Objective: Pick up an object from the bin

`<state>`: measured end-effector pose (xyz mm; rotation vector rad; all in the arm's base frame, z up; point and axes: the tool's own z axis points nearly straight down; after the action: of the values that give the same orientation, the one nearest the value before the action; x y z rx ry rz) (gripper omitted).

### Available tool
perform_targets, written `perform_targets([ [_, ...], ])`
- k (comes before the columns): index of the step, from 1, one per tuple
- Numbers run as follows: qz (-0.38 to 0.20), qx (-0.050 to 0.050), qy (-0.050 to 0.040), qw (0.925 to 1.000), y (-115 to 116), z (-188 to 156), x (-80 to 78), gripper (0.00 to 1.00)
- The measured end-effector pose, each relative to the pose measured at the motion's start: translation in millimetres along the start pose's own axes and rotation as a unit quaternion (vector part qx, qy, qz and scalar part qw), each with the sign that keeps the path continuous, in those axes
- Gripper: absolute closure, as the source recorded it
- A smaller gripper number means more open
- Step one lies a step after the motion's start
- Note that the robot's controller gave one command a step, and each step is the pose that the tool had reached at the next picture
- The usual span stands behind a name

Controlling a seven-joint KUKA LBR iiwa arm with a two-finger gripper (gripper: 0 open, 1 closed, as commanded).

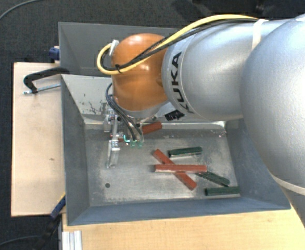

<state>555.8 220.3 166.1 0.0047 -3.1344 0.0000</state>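
1. Position. The gripper (115,149) hangs low inside the bin (75,160), under the orange cover (137,72) of the wrist. Below the gripper lies the end of a red bar.

2. Grasp state. Whether the gripper is released or clenched cannot be told from the camera view. No thing shows in its grasp.

3. Candidate things. A short red bar (151,127) lies just beside the gripper, on its right in the camera view, and its near end is hidden under the wrist. A cluster of flat bars lies farther to the right of the gripper and toward the front wall. This cluster includes a green bar (185,151) and a long red bar (180,167) that crosses another red bar. Two more green bars lie beyond these, farthest from the gripper.

4. Judgement. The pick is not yet made.

5. Recommended procedure.
- Select the short red bar. It is the nearest thing and lies apart from the cluster.
- Move the gripper sideways until it is centred over the middle of the bar.
- Turn the wrist so that the grasp closes across the narrow width of the bar, not along its length.
- Descend to the floor before closing, because the bar lies flat and thin.
- Lift straight up.
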Motion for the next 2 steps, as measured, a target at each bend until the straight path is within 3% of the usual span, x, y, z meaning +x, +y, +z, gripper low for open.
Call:
perform_targets([
  [1,0.050,0.002,-0.0010,0.9988,-85.9,88.7,-39.5,0.00],
  [2,0.046,-0.001,-0.0040,0.9989,-80.0,83.8,-40.1,1.00],
])
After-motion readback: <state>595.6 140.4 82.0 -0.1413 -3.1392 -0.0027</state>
